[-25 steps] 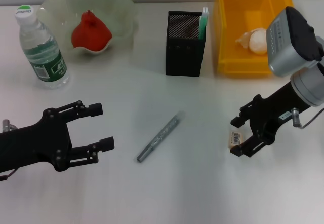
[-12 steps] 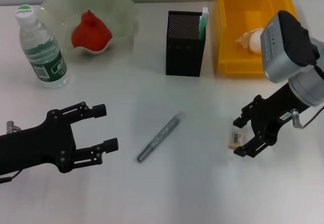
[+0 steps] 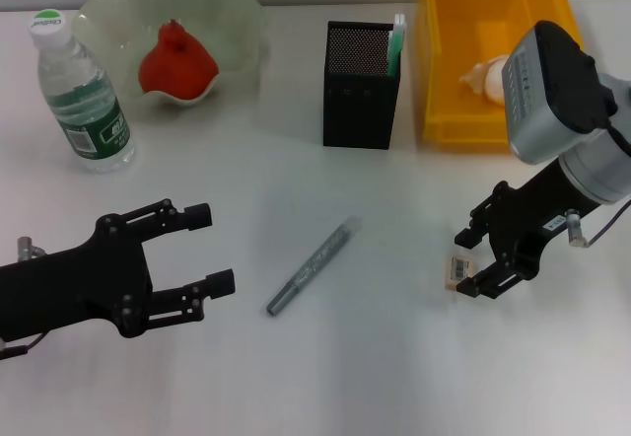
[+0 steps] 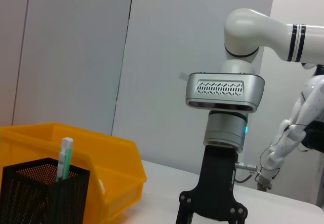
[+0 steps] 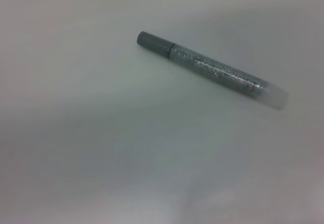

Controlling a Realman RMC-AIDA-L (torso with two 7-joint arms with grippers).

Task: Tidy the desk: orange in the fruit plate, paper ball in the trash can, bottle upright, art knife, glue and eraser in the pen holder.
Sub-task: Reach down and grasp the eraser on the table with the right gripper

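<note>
Operator: Report the right gripper (image 3: 477, 261) status.

Technician: It is low over the tabletop (image 3: 394, 357) on the right side. The jaws stand wide apart with the eraser (image 3: 457, 269) between them. Whether the pads already touch the block cannot be told from the head view; no firm clamp is confirmed.

Operator: Where does the eraser lie relative to the jaws?

Technician: At the fingertip end, resting on the tabletop and offset toward the lower finger. It sits well apart from the pen holder (image 3: 361, 85), which stands at the rear centre.

Operator: Failure modes from here?

Technician: In my judgement, three. First, the block is small and only between the tips, so an off-centre closure may squeeze it out sideways. Second, a shallow grip may let it drop in transit. Third, the pen holder opening is narrow, with a green-and-white stick (image 3: 396, 45) already inside, so a misaligned release may land the eraser outside.

Operator: Left gripper (image 3: 205, 249)?

Technician: Jaws spread wide, holding nothing, beside the grey glitter pen (image 3: 314, 265) at front centre.
</note>
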